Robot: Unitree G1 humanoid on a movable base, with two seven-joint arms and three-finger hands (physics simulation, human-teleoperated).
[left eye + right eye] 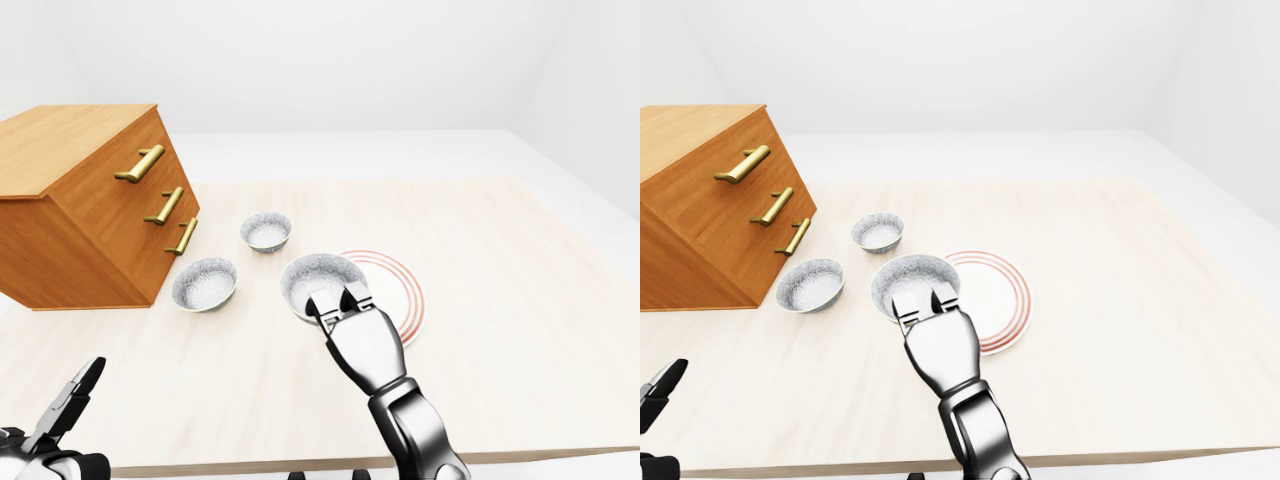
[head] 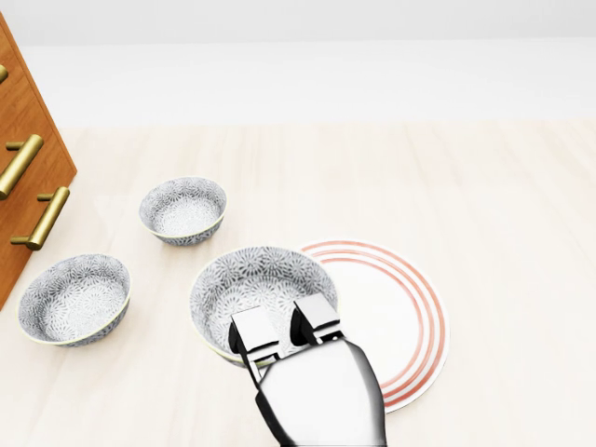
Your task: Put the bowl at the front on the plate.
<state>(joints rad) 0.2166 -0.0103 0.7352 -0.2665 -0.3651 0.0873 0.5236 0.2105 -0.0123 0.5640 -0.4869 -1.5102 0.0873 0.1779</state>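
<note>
Right hand [image 2: 317,391] pinches the near rim of the large patterned bowl [image 2: 265,279], which overlaps the left edge of the red-ringed plate [image 2: 433,317]; we fear this 1-sided grip lets it tilt and slip.

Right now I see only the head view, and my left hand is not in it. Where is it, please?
Observer: The left hand is low in the bottom left corner of the left-eye view. It holds nothing and is far from the large bowl, where the right hand has its fingers over the rim.
Operator: The wooden thing at my left edge, what is it?
Observer: It is a wooden drawer chest with three brass handles. It stands on the table.
Operator: Is there room beyond the plate?
Observer: Yes. Right of the plate, the table goes on wide before its edge.
</note>
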